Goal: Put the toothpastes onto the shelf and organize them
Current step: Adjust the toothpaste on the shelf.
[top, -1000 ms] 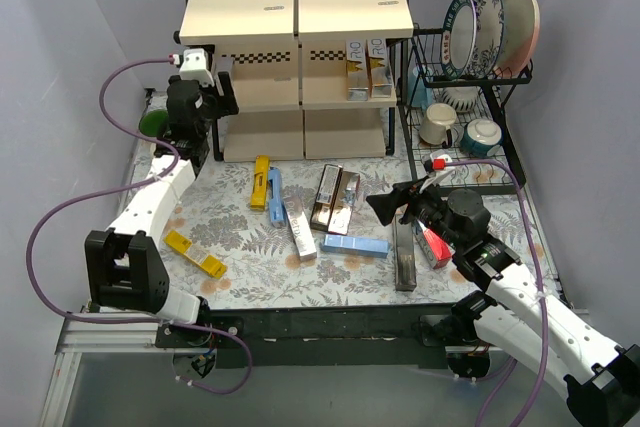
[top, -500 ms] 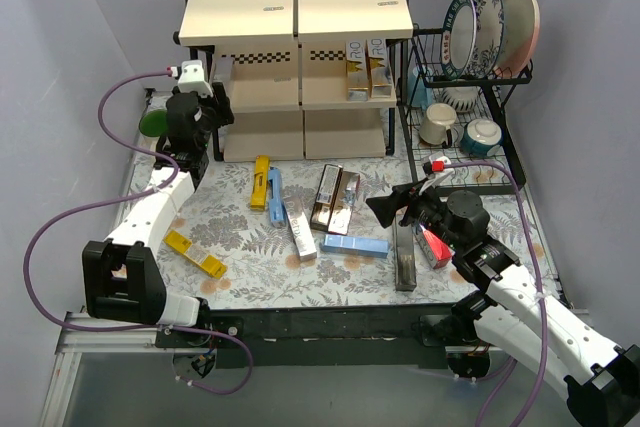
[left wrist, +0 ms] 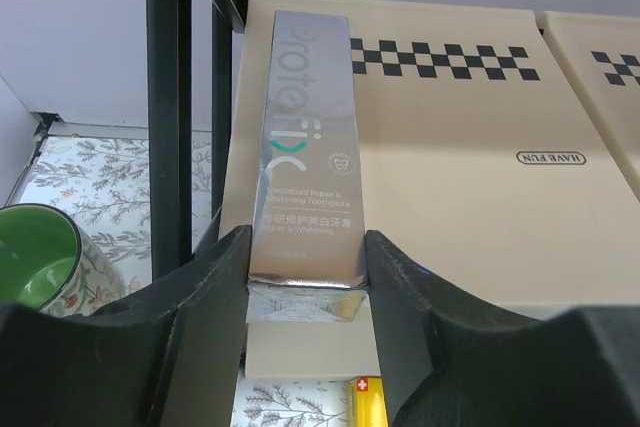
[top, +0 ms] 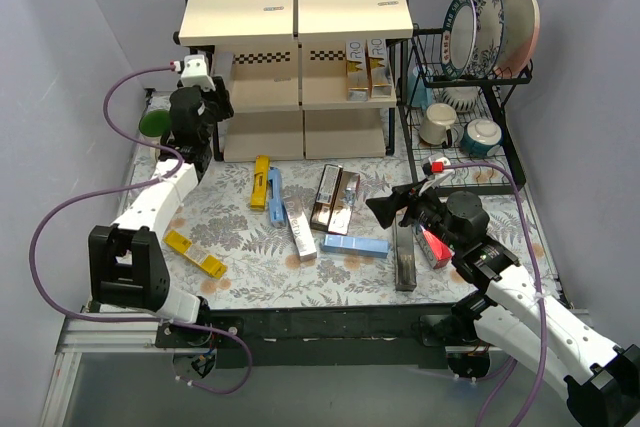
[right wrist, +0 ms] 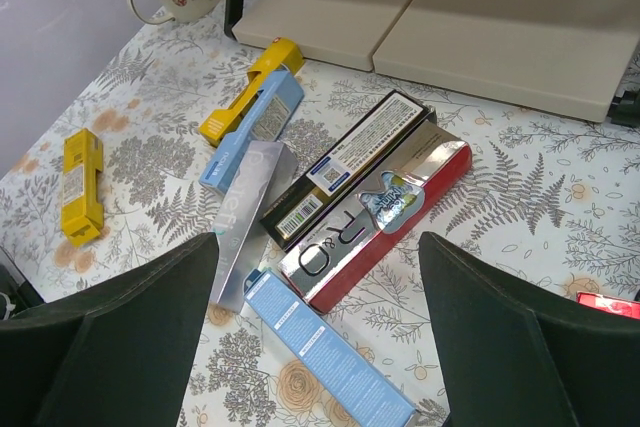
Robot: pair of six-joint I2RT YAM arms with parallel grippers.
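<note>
Over the fern-printed tablecloth point(top: 240, 237), the right gripper point(right wrist: 318, 247) is spread wide and empty above the loose cartons point(right wrist: 262, 122), with a red-and-silver foil carton point(right wrist: 400, 197) seen below it. Further on, a silver-grey rectangular toothpaste carton point(left wrist: 310, 147) is pinched at its lower end by the left gripper point(left wrist: 305, 244), apparently upright at the left end of the three-tier black-framed cream shelf point(left wrist: 450, 147). Light, hollow card is expected: easily crushed, its foil slippery, best taken across the narrow sides. The black frame post point(left wrist: 170, 97) stands just beside it, and a green-lined mug point(left wrist: 35, 257) sits outside that.
</note>
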